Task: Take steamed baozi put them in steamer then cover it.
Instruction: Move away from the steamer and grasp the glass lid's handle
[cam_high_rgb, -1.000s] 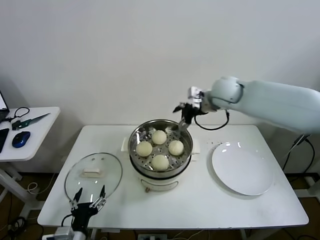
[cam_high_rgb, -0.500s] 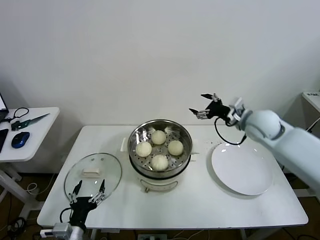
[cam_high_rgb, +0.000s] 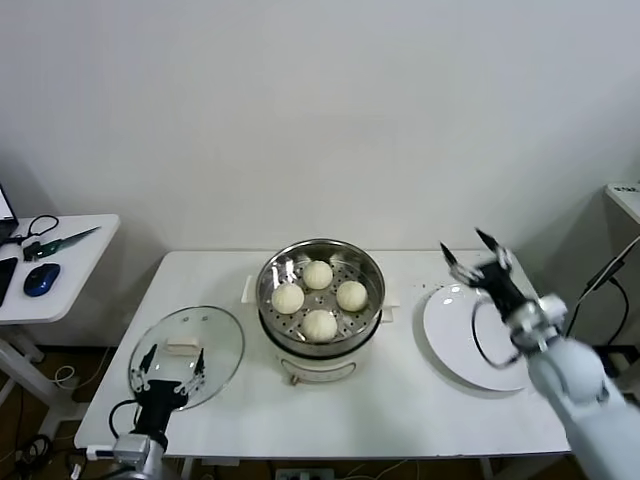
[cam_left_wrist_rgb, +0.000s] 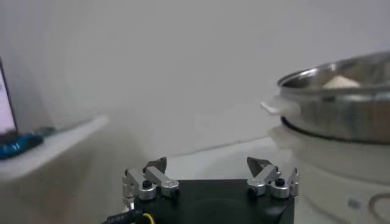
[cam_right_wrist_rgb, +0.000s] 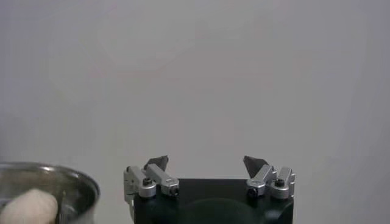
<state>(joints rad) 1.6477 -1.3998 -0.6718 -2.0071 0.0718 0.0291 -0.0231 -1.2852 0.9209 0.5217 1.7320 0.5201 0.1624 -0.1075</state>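
The steel steamer (cam_high_rgb: 268, 275) stands mid-table on its white pot base, uncovered, with several cream-white baozi (cam_high_rgb: 320, 324) on its perforated floor. The glass cover (cam_high_rgb: 190, 330) lies flat on the table to its left, white handle up. My left gripper (cam_high_rgb: 173, 362) is open, well above the cover's near edge, with nothing between its fingers. Its wrist view shows the gripper (cam_left_wrist_rgb: 207, 165) facing the wall, the steamer (cam_left_wrist_rgb: 341, 97) off to the right. My right gripper (cam_high_rgb: 463, 243) is open and empty, raised above the far edge of the white plate. In its wrist view, the gripper (cam_right_wrist_rgb: 206, 161) sees the steamer rim (cam_right_wrist_rgb: 82, 182) and one baozi (cam_right_wrist_rgb: 30, 207).
A flat white plate (cam_high_rgb: 470, 350) lies right of the steamer. A small side table (cam_high_rgb: 60, 270) at far left carries a blue mouse (cam_high_rgb: 42, 278) and cables. The wall stands close behind the table.
My right arm drew back from the steamer's far rim, rightward and toward me, to above the plate. The left gripper crept forward over the cover's near edge. Both stayed open.
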